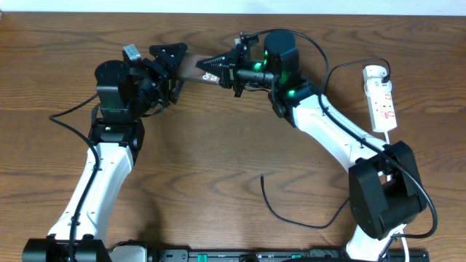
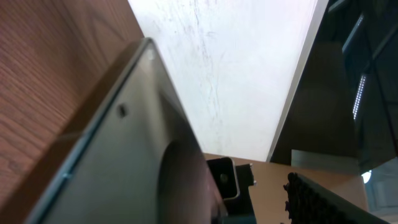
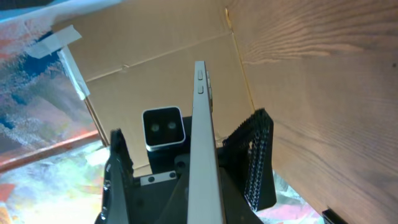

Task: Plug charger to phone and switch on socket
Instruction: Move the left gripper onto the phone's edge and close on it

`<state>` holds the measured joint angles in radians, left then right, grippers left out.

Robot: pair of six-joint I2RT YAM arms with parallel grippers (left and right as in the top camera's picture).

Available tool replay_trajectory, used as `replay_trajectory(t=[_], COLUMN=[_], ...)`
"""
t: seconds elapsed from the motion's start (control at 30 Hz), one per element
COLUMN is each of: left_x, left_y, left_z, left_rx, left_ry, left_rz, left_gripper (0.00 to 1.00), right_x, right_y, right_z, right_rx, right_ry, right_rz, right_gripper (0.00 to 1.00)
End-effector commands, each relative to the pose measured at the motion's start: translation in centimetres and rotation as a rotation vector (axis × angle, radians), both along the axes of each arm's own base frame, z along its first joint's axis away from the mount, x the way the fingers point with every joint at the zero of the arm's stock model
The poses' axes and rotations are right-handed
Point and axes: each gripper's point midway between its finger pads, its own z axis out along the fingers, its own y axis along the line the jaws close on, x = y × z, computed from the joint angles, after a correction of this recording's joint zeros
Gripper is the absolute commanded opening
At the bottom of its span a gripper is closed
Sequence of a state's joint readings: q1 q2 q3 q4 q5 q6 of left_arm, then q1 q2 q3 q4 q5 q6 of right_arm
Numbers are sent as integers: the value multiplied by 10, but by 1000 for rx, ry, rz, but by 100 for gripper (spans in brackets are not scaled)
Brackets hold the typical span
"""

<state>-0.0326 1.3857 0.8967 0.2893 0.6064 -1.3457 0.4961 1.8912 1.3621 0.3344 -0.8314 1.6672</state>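
Overhead: right claw (image 1: 212, 67) clenched on one end of the phone (image 1: 191, 64). Left claw (image 1: 169, 60) released, spread wide at the phone's other end. Socket (image 1: 381, 102) well apart, behind the right claw. Charger (image 1: 291, 218) curls near that arm's base.

Left wrist: phone (image 2: 118, 168) looms close on the left, tilted. One toothed pad (image 2: 311, 199) stands apart from it.

Right wrist: phone (image 3: 202, 162) edge-on, straight ahead. Left claw's fingers (image 3: 258, 149) flank it, not touching.
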Motion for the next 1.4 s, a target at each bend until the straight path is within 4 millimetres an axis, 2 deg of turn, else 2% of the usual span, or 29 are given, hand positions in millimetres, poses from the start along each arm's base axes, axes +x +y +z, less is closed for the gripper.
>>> replay_trajectory(t=[0.0,0.3,0.57,0.87,1.23,1.37], left_x=[5,9,10,10,10,10], left_y=[5,10,12,12,14,14], left_z=[20,19,19,19,19,19], left_rx=[4,11,15,-2,-59,-84], left_ry=[-50,-48,-48,-37,0,16], left_rz=[22,57,72,77,101,108], left_gripper=[90,90,70,35,19,19], right_x=[-7,-15,-22,-26,-32,-34], right_y=[6,12,18,23,27,29], right_z=[14,14,14,13,10,4], right_rx=[23,22,20,18,6,-10], right_ry=[-25,-37,-50,-51,-44,-30], right_rz=[32,63,86,99,113,116], right_gripper=[1,1,1,1,1,1])
